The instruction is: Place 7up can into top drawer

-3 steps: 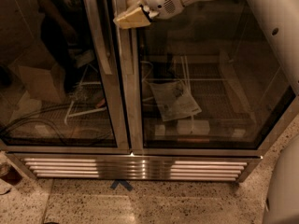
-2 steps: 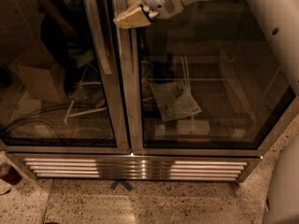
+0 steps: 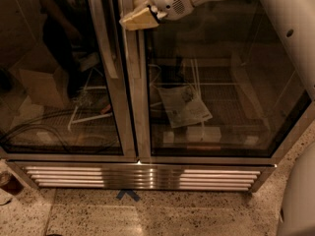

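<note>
My gripper [image 3: 139,14] hangs at the top of the camera view, in front of the centre post between the two glass doors of a refrigerator [image 3: 140,82]. The white arm [image 3: 275,18] reaches in from the upper right. Neither the 7up can nor the top drawer is in view.
The left door has a long vertical handle [image 3: 107,38]. Behind the right glass lie a sheet of paper [image 3: 184,106] and a wire shelf [image 3: 216,90]. A slatted metal grille [image 3: 142,177] runs along the base. A blue arrow mark [image 3: 128,194] sits on the speckled floor.
</note>
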Robot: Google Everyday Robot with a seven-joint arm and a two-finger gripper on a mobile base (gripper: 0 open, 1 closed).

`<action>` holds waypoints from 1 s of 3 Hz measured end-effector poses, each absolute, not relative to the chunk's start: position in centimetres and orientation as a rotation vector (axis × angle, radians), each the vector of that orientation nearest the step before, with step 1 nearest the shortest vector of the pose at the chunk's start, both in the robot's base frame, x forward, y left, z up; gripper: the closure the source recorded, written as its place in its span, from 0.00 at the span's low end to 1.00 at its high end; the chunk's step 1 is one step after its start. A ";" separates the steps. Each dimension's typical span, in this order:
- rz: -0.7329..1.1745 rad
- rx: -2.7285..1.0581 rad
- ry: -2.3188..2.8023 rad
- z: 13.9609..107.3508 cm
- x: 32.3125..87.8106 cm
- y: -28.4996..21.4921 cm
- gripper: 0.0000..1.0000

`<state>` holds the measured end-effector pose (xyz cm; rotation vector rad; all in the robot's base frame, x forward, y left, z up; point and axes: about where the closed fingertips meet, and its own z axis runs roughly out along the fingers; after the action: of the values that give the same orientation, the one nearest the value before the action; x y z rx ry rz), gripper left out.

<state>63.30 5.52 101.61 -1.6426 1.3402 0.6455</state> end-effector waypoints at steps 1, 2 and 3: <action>0.646 -1.643 1.340 101.6 63.3 5.5 0.39; 0.646 -1.643 1.340 101.6 63.3 5.5 0.16; 0.653 -1.634 1.350 101.1 62.8 5.9 0.00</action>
<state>62.83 5.85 101.09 -1.6338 1.3503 0.6530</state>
